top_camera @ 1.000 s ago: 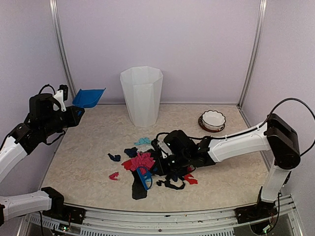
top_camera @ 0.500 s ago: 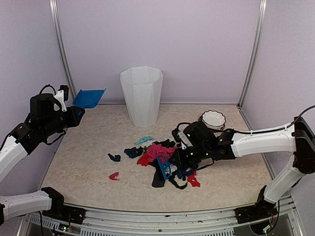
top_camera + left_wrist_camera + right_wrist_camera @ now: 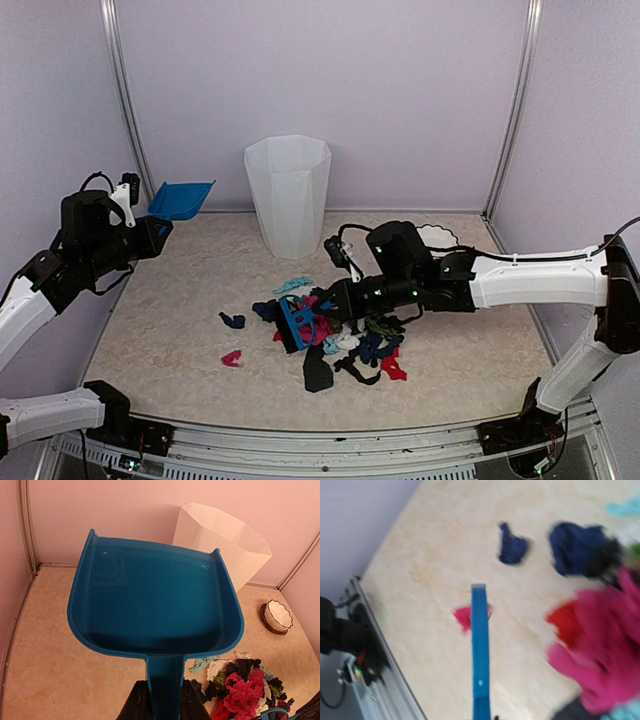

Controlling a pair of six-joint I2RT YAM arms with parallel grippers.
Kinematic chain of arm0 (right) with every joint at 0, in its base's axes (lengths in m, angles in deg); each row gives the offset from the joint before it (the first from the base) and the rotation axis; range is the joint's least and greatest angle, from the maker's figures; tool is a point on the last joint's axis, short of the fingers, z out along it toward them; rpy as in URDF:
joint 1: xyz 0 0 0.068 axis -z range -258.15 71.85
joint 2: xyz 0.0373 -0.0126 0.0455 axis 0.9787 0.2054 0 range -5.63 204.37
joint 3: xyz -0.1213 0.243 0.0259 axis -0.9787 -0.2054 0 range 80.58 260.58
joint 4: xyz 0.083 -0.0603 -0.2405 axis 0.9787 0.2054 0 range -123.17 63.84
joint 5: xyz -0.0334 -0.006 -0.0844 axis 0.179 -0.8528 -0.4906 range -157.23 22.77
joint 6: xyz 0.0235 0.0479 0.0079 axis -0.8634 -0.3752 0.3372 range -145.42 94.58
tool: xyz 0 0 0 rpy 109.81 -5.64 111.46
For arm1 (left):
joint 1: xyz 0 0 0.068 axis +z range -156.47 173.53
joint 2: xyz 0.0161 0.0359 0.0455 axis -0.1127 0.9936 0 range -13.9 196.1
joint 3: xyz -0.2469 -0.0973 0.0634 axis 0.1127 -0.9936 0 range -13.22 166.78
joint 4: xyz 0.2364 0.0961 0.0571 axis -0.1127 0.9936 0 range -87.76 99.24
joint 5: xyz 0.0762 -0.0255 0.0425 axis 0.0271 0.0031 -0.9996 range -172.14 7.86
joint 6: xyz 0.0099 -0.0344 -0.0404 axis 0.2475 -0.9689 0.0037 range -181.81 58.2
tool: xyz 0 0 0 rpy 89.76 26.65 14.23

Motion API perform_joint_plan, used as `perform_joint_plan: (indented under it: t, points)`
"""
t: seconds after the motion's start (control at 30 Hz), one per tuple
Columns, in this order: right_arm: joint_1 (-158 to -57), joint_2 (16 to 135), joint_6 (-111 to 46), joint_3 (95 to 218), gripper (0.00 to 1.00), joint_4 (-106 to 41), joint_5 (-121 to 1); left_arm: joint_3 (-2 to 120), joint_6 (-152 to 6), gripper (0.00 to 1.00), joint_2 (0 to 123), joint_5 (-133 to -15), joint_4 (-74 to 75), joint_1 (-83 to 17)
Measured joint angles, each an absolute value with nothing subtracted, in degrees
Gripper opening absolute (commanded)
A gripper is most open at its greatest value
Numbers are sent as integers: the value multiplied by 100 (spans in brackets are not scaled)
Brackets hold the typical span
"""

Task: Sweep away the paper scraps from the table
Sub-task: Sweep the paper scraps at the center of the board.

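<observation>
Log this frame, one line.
left gripper: shut on dustpan, raised | right gripper: shut on brush, at scraps pile | stray scraps: two, left of pile

Small wrinkly paper scraps [image 3: 345,340] lie heaped mid-table [image 3: 170,320], with a blue plastic brush [image 3: 296,322] on the heap's left side. Behind the heap stands a tall white faceted bin [image 3: 288,195]. A white scalloped bowl [image 3: 277,616] sits near the far right corner, and a blue plastic dustpan [image 3: 180,198] hangs above the far left corner.

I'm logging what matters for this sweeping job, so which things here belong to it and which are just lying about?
Belong to the job: paper scraps; table; blue dustpan in the left claw; blue brush in the right claw; probably the white bin.
Just lying about: white scalloped bowl.
</observation>
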State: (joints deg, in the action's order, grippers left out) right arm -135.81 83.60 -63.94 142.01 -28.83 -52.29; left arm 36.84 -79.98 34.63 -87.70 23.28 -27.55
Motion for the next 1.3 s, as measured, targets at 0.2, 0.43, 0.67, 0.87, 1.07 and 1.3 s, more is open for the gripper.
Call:
perform_joint_plan:
  t: [0.2, 0.43, 0.67, 0.87, 1.07, 1.3]
  points:
    - [-13794, 9346, -6718, 14822, 0, -3569, -5124, 3684, -7996, 0, 3465, -8770, 2328, -2755]
    - [-14032, 10775, -7336, 15882, 0, -4039, -5065, 3684, -7996, 0, 3476, -8772, 2328, -2755]
    - [-14191, 12034, -8068, 16925, 0, -4214, -5026, 3684, -7996, 0, 3481, -8772, 2328, -2755]
    - [-14215, 12587, -8560, 17399, 0, -4065, -5288, 3684, -7996, 0, 3481, -8774, 2328, -2755]
    - [-14141, 12646, -8879, 17449, 0, -3755, -5721, 3684, -7996, 0, 3481, -8774, 2328, -2755]
    - [-13942, 12176, -9107, 16793, 0, -3696, -6130, 3684, -7996, 0, 3483, -8772, 2328, -2755]
